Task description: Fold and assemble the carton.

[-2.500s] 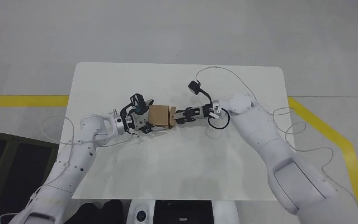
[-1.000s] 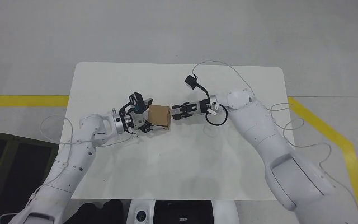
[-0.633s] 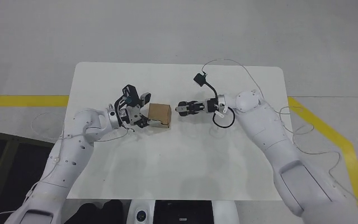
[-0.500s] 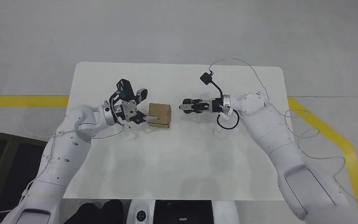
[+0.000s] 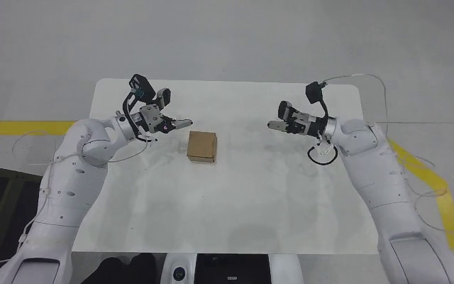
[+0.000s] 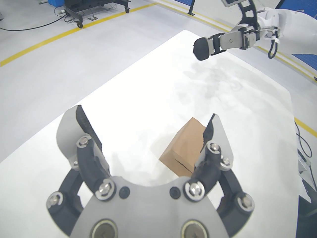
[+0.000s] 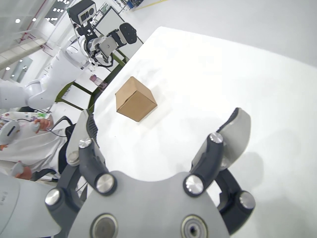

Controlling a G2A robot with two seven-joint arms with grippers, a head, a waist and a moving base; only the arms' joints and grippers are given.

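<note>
Resting carton [image 5: 201,146], seam [image 6: 182,165] toward left fingers [image 6: 218,137]

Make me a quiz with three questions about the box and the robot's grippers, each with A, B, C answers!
1. Where is the box?
A on the floor
B on the table
C on a shelf

2. What colour is the box?
A brown
B blue
C green

3. The left gripper and right gripper are:
A both shut
B squeezing the box
C both open

Answers:
1 B: the box sits on the white top, apart from both grippers.
2 A: it is cardboard brown in every view.
3 C: each wrist view shows the jaws spread wide with nothing held.
</note>
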